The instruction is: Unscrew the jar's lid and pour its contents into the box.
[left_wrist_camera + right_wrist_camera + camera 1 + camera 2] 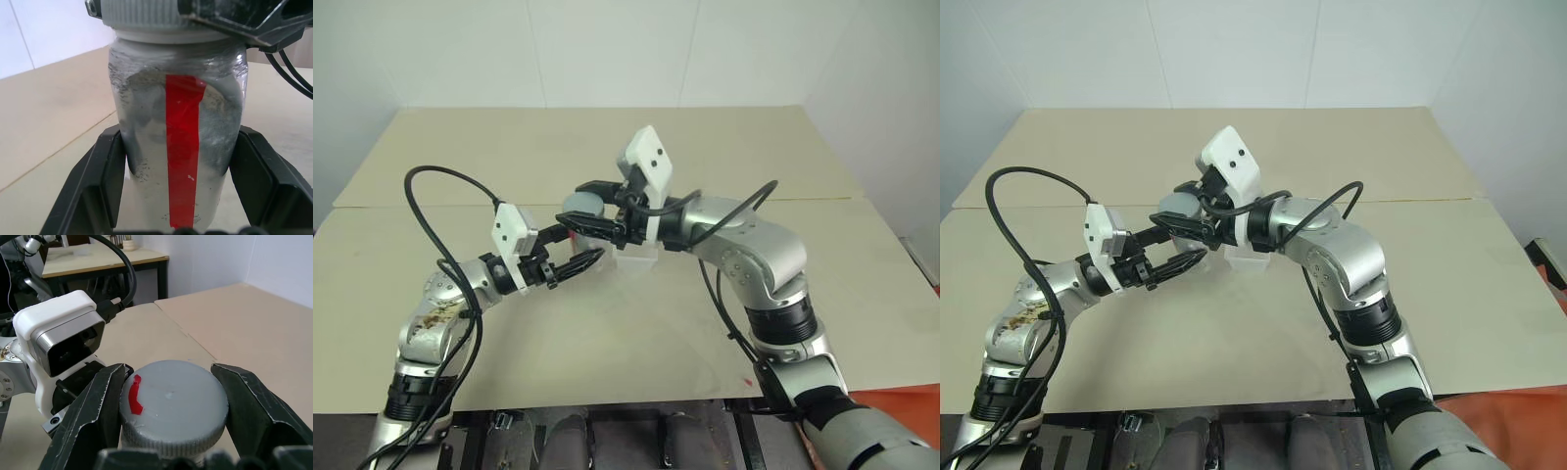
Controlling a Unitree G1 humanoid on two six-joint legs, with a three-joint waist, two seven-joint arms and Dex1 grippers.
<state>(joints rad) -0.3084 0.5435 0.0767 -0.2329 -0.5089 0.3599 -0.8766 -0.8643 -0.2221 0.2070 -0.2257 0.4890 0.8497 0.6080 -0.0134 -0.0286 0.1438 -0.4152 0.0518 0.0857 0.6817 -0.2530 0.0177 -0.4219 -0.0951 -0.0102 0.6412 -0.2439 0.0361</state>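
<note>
The jar (181, 147) is held in the air just to the left of the box (634, 258), the left gripper (576, 253) clamped round its body and the right gripper (168, 406) closed on the lid (173, 399). If the lid binds, the twist could spin the jar in the left fingers (smooth glass, a small bite) or tip it over the table (607, 333). Both forearms reach level, meeting at the jar.
</note>
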